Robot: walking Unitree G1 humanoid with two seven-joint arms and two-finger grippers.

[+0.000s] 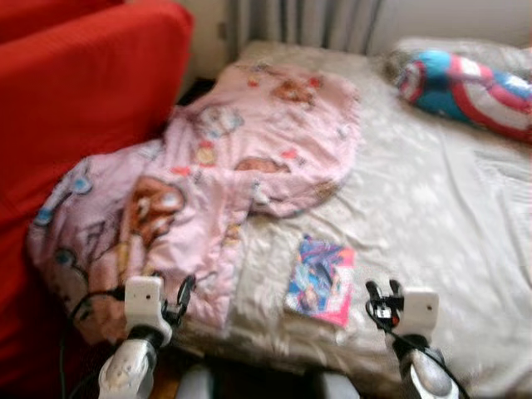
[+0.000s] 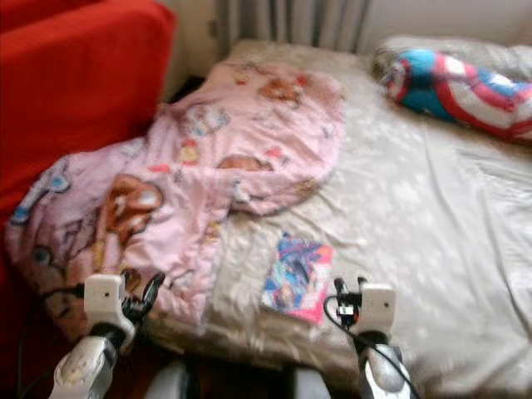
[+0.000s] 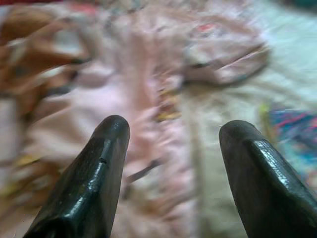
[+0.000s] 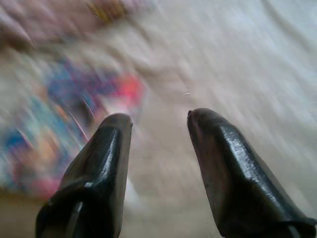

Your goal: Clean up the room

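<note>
Fingers on our left gripper point(image 3: 171, 163) stand wide apart and hold nothing. Our left wrist view shows, up close but blurry, the pink cartoon-print blanket point(image 3: 124, 89) right past them. It also shows a bit of the bright blue and pink picture book point(image 3: 292, 129) off to one side. Our right gripper point(image 4: 158, 148) is spread open too, and empty. Its wrist view shows the book as a smear of colour just beyond one finger, lying on the pale grey bed cover point(image 4: 247, 59).

From our head we see more. Our left gripper hangs at the near edge of the blanket, which is rumpled and spills off the bed toward the big red sofa point(image 1: 75, 108). The book lies flat near the bed's front edge, between our two grippers and closer to the right one. A red, white and blue shield-pattern cushion point(image 1: 465, 83) rests far back on the bed.
</note>
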